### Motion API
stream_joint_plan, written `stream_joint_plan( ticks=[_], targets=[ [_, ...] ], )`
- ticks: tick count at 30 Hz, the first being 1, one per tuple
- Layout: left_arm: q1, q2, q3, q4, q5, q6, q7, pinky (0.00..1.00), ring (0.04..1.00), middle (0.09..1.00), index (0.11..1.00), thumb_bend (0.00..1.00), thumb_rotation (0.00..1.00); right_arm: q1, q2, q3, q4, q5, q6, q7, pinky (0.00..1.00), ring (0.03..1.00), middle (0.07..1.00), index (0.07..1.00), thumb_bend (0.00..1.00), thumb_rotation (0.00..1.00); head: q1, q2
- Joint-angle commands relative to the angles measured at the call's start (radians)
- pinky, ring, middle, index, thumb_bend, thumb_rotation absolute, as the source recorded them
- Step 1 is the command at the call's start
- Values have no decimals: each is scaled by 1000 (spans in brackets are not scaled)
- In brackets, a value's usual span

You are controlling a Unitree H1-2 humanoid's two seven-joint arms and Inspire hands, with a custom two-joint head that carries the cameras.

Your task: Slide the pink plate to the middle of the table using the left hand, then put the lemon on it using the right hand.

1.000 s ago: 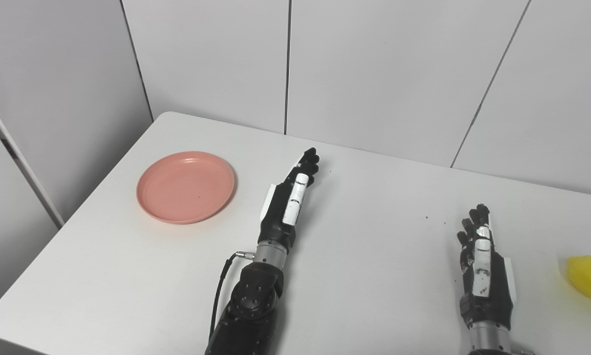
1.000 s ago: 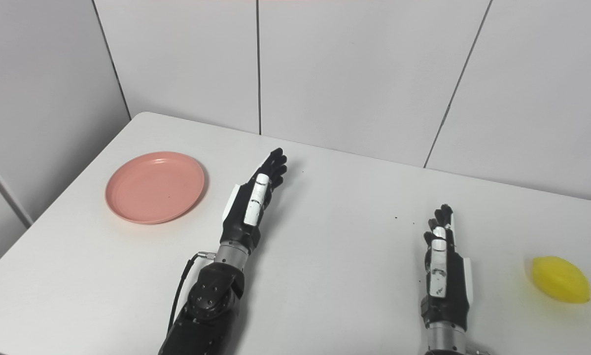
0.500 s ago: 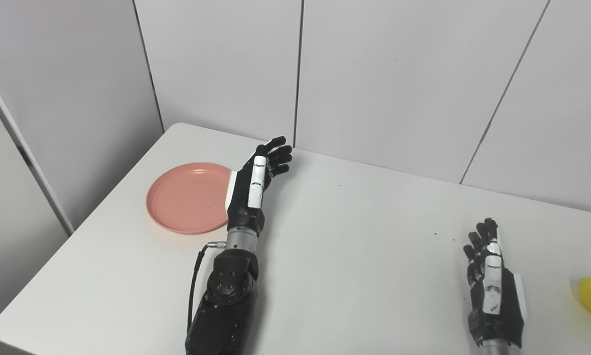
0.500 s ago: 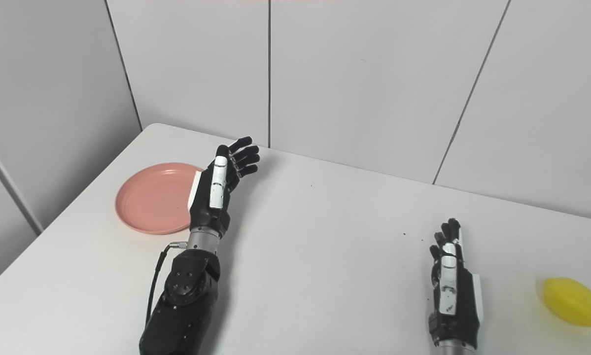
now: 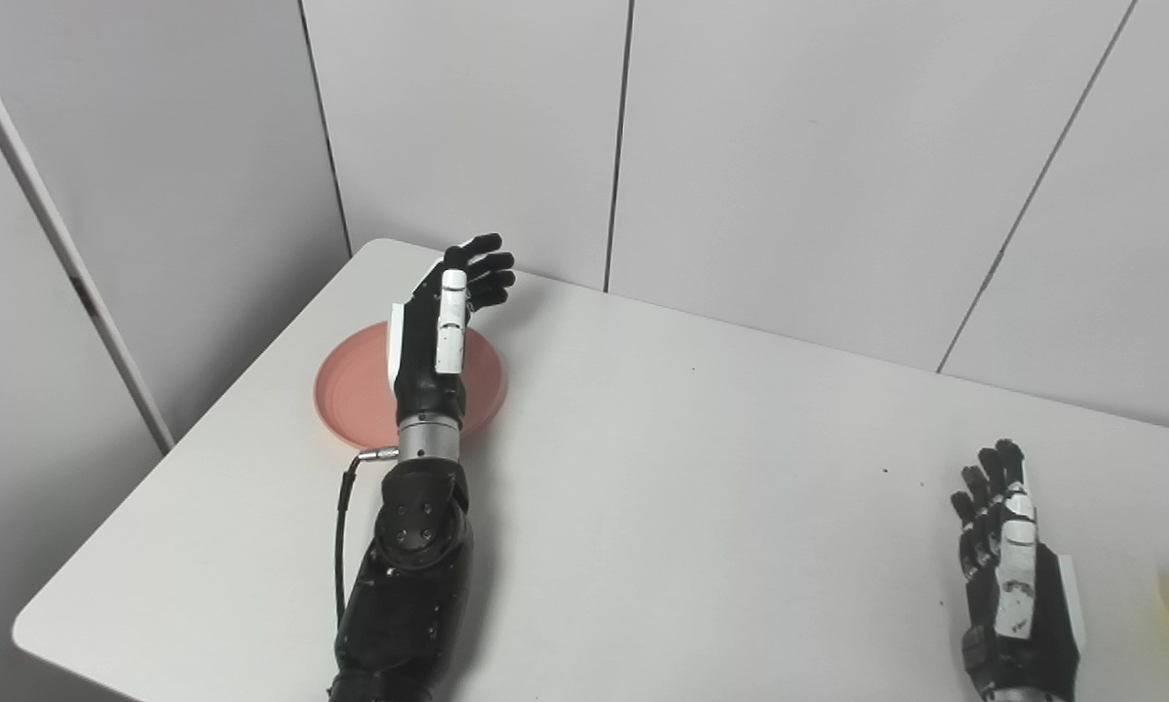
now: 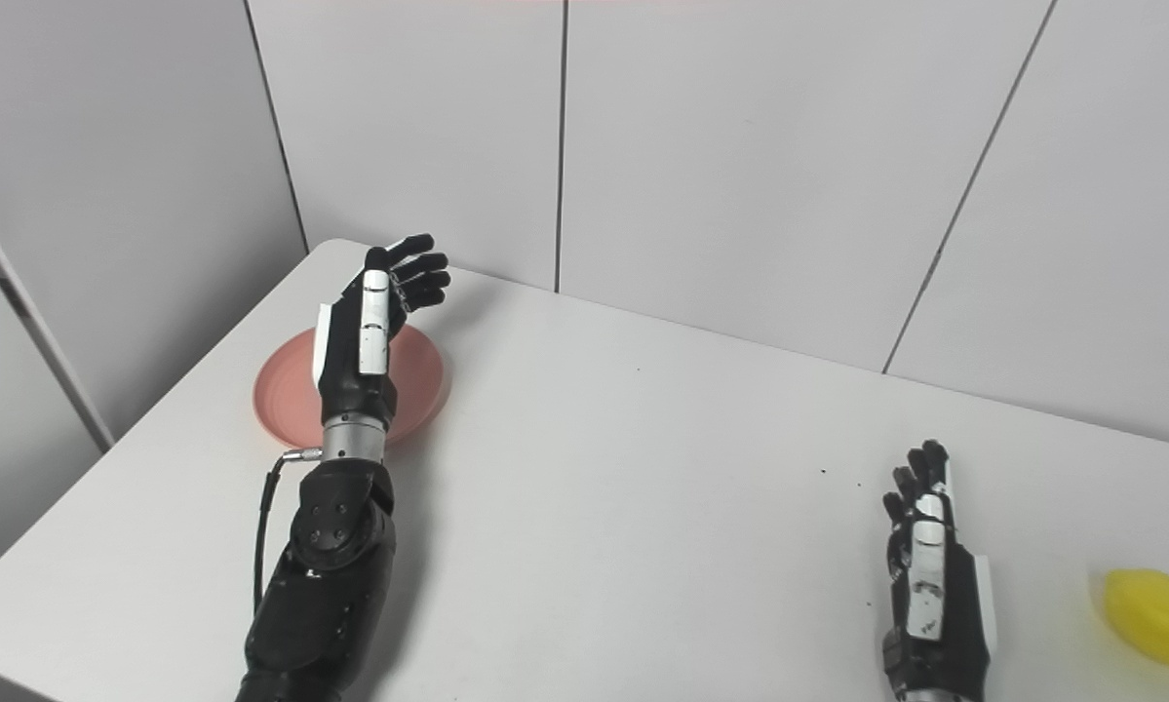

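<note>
A smooth white rectangular table with rounded corners (image 5: 701,507) stands against a pale grey panelled wall (image 5: 818,146) split by thin dark vertical seams. Soft, even light falls across both, casting faint shadows.

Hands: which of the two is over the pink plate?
The left hand, open above the pink plate near the table's left edge. The right hand waits beside the lemon.
</note>
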Motion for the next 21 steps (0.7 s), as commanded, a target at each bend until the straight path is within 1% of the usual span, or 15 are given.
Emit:
stream_joint_plan(
  ticks=[1,3,6,7,8,9,13,18,21],
  targets=[
    [-47,38,4,-10,16,-24,3,655,660,665,650,652,1000,4,-11,-10,-25,4,-19,9,1000,1000,1000,1000,693,979,6,1],
    [-47,59,15,4,17,-23,10,660,668,673,658,689,1000,4,-12,-10,-36,2,-7,7,1000,1000,1000,1000,706,979,13,1],
    [-48,77,28,11,25,-11,29,682,681,682,666,710,1000,4,-14,-12,-44,1,-2,5,1000,1000,1000,1000,704,981,22,6],
    [-48,84,30,9,36,1,39,698,687,685,669,722,1000,4,-15,-13,-44,2,-2,5,1000,1000,1000,1000,700,980,25,5],
    [-47,91,32,9,48,11,49,745,711,696,676,749,1000,3,-16,-13,-44,4,-2,6,1000,1000,1000,1000,693,981,27,4],
    [-45,99,36,10,62,16,60,747,715,698,678,756,1000,3,-18,-13,-46,5,4,8,1000,1000,1000,1000,698,981,27,4],
    [-35,120,52,26,104,17,100,743,722,716,700,751,1000,1,-26,-11,-50,3,13,12,1000,1000,1000,1000,720,975,39,0],
    [-15,149,62,40,106,36,100,751,729,720,711,739,1000,-2,-33,-11,-54,4,16,14,1000,1000,1000,1000,707,992,49,-2],
    [-5,158,65,41,109,44,106,764,739,732,721,747,1000,0,-36,-11,-58,3,21,15,1000,1000,1000,1000,711,997,55,-3]
  ],
)
